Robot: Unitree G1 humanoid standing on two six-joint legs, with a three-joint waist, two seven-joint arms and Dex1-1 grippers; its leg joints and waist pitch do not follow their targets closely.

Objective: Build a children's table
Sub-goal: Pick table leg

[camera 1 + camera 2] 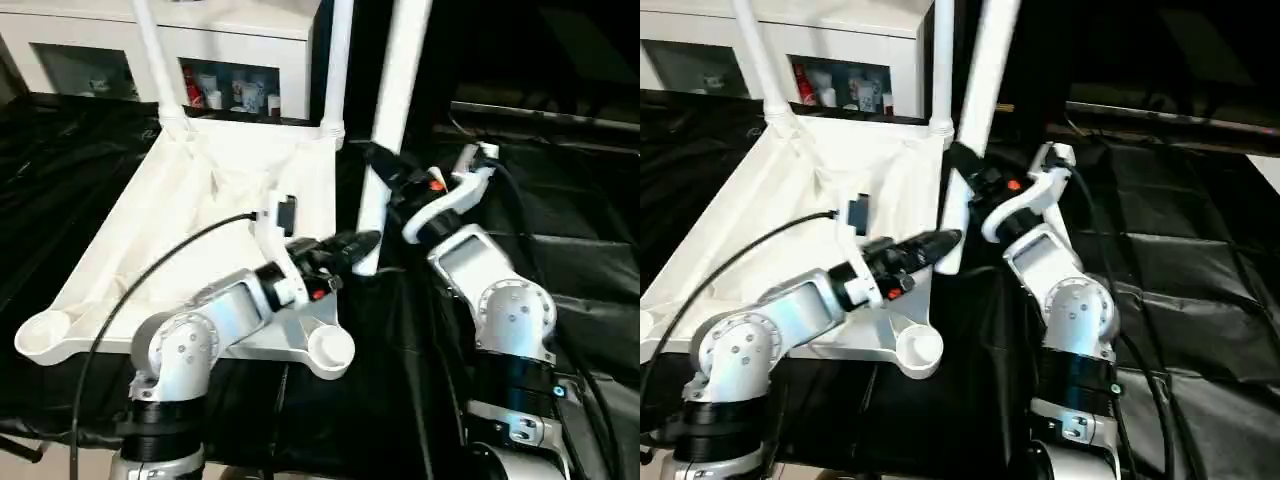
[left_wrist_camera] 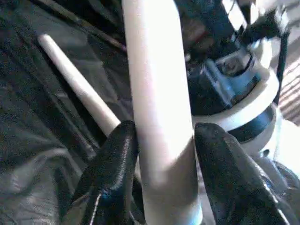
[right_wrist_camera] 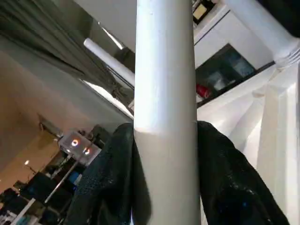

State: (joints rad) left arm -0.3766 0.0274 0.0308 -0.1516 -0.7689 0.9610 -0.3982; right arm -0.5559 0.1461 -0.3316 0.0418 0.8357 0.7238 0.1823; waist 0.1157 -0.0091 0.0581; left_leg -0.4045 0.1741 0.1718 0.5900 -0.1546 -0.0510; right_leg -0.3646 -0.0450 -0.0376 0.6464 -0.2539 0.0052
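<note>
The children's table top lies underside up on black cloth. White legs stand in its two far corner sockets. A third leg stands nearly upright just off the top's right edge. My right gripper is shut on it partway up, and in the right wrist view its fingers press both sides of the tube. My left gripper reaches across from the top and is shut on the same leg lower down. Another leg lies on the cloth behind it.
The two near corner sockets of the top stand open. A white glass-door cabinet stands behind the work. Black cloth covers the surface to the right, with cables running along my right arm.
</note>
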